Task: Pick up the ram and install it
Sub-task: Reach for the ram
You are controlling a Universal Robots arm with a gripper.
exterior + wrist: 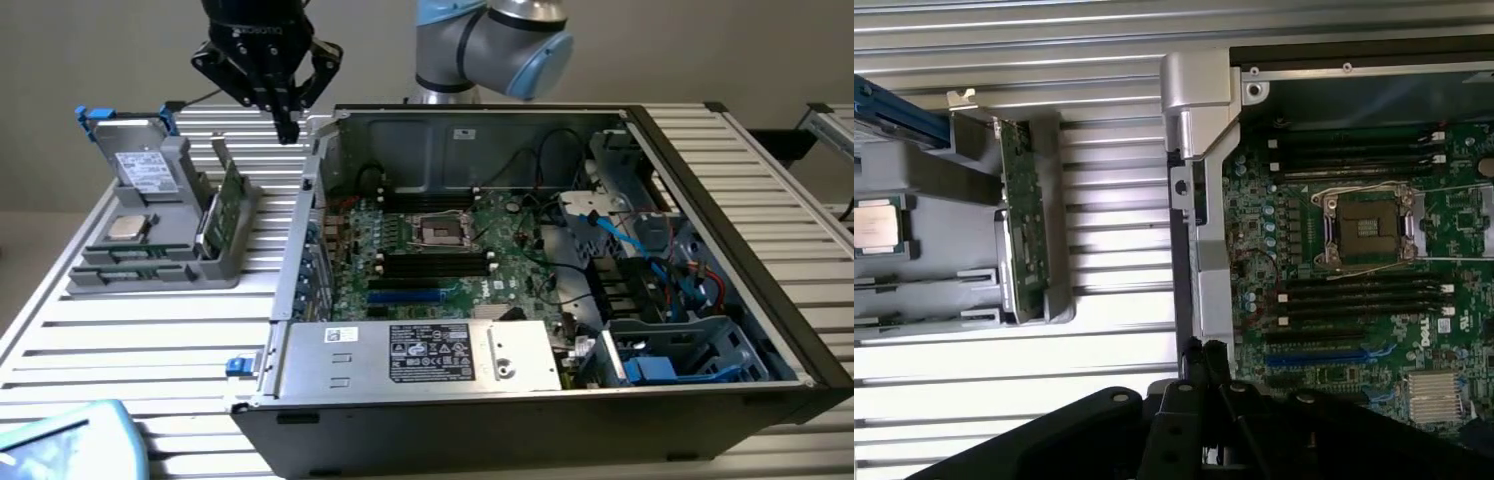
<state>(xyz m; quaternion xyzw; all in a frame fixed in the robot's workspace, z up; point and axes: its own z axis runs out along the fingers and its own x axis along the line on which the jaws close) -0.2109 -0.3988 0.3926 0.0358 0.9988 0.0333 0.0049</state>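
The ram (230, 205) is a thin green stick standing on its long edge in a slot of the grey holder tray (154, 268), at the exterior view's left of the open computer case. In the wrist view the ram (1024, 225) shows from above, edge on. My gripper (286, 130) hangs above the table, to the right of the tray and just outside the case's wall, apart from the ram. Its black fingers (1194, 365) are shut together with nothing between them. The motherboard (454, 260) lies inside the case, with black memory slots (1359, 300) beside the processor socket (1364, 228).
The tray also holds a silver processor chip (130, 227) and a drive in a blue-handled carrier (140, 165). The case's metal wall (314, 190) rises between tray and motherboard. A power supply (427, 352) fills the case's front, cables and drive cages (667, 300) its right side. A teal object (67, 440) lies at the table's front left.
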